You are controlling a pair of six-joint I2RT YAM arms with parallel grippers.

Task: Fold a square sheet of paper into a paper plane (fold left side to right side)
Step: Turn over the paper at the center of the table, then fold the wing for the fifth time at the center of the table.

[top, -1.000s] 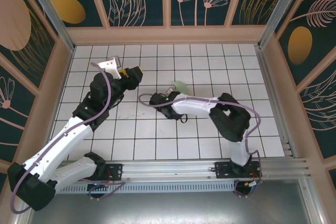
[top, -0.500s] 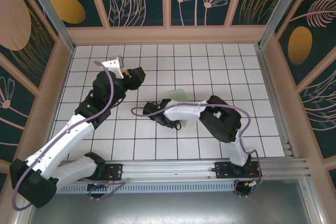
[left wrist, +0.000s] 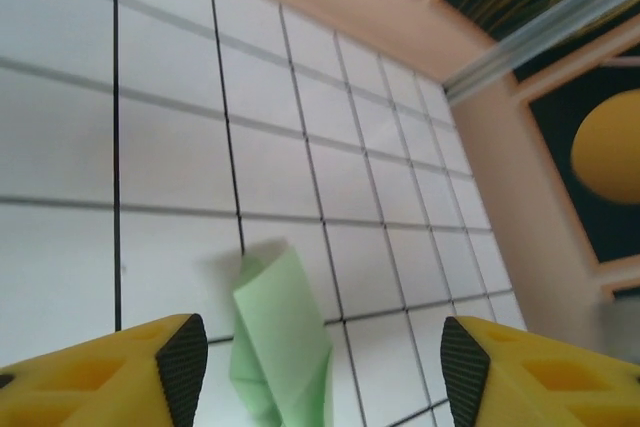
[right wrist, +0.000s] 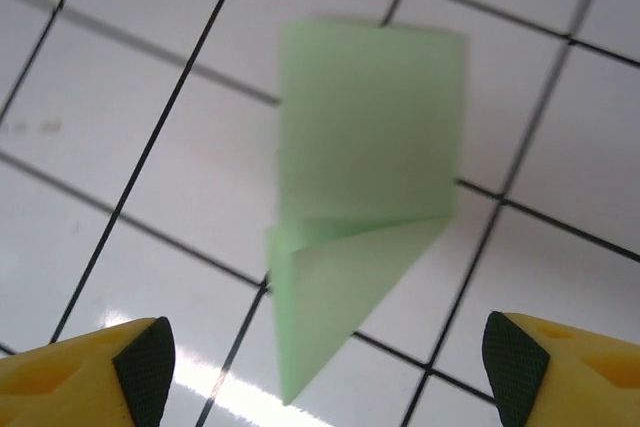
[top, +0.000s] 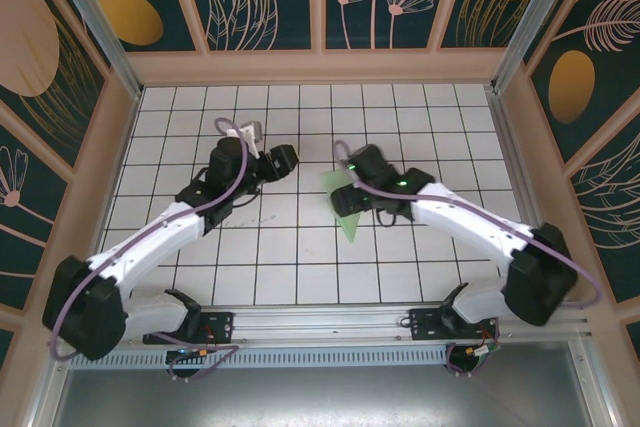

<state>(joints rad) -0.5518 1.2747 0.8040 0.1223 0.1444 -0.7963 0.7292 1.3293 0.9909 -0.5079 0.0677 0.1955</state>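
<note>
The square sheet of paper is partly folded into a pale green paper plane (top: pixel 346 209), a broad sheet with a folded, pointed end, lying on the white tiles at mid-table with its tip toward the near edge. My right gripper (top: pixel 352 185) hovers well above its middle. In the right wrist view the paper plane (right wrist: pixel 360 187) lies free between the wide-apart black pads (right wrist: pixel 142 365) of the open right gripper (right wrist: pixel 328 372). My left gripper (top: pixel 287 159) is open to the left of the plane. The paper plane (left wrist: pixel 282 342) sits ahead of the open left gripper (left wrist: pixel 322 367), with nothing held.
Wooden walls (top: pixel 320 67) ring the tiled table (top: pixel 250 257) at the back and both sides. A metal rail (top: pixel 330 322) with the arm bases runs along the near edge. Both arms reach in over the middle tiles.
My right gripper has opened and let go of the paper plane, which now lies on the tiles. The right arm swung over to the plane's right. My left gripper moved right, toward the plane.
</note>
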